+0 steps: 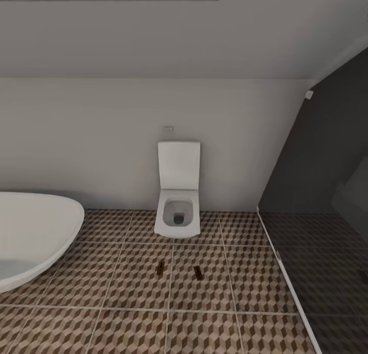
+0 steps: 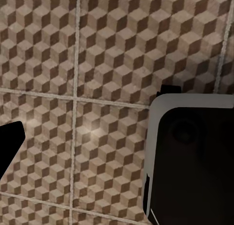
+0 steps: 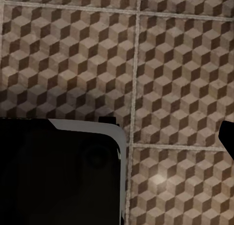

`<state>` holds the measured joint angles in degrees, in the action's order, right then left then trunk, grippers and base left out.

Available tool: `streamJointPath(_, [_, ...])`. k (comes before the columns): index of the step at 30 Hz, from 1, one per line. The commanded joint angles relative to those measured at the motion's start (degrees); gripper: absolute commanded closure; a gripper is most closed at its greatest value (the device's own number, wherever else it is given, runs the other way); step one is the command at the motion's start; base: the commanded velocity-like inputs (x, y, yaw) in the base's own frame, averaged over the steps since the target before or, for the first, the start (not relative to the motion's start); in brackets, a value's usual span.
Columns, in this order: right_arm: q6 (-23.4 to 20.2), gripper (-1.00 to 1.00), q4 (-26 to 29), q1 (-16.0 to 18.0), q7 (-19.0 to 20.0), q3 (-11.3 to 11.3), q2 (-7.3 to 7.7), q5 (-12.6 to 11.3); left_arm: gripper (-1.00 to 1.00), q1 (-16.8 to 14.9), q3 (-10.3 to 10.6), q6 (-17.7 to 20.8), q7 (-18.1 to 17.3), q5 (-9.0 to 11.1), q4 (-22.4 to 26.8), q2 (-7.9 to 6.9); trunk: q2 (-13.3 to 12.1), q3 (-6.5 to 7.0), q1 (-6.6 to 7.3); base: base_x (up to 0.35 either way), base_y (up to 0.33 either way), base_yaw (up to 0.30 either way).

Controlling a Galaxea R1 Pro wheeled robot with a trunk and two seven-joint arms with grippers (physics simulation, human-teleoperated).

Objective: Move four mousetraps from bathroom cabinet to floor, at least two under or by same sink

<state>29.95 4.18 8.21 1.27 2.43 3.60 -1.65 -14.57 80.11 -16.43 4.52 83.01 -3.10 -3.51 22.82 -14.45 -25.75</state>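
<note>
two small flat dark brown mousetraps [image 1: 161, 267] [image 1: 198, 273] lie apart on cube-patterned bathroom floor [image 1: 128, 292], ahead of square white toilet [image 1: 178, 211] | long axes point toward toilet | neither arm evidently nearer | gripper opening, load: cannot tell

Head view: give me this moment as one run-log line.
two mousetraps on bathroom floor | before toilet | bathtub left | grippers: cannot tell

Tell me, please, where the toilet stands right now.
In the head view, the white toilet stands against the back wall, centre, between the bathtub and the dark glass partition.
</note>
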Motion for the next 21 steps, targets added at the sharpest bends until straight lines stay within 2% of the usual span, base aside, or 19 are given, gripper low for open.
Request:
streamJointPath(1, [0.19, -1.0, -0.05, 0.04, 0.13, 0.21, 0.02, -0.19, -1.0, -0.02, 0.42, -0.09, 0.31, 0.07, 0.03, 0.0, 0.09, 0.0, -0.03, 0.0, 0.0, 0.0])
streamJointPath(21, [0.19, -1.0, -0.05, 0.05, 0.13, 0.21, 0.0, -0.19, -1.0, -0.02, 0.45, -0.09, 0.31, 0.05, 0.05, 0.0, 0.09, 1.86, -0.03, 0.0, 0.0, 0.0])
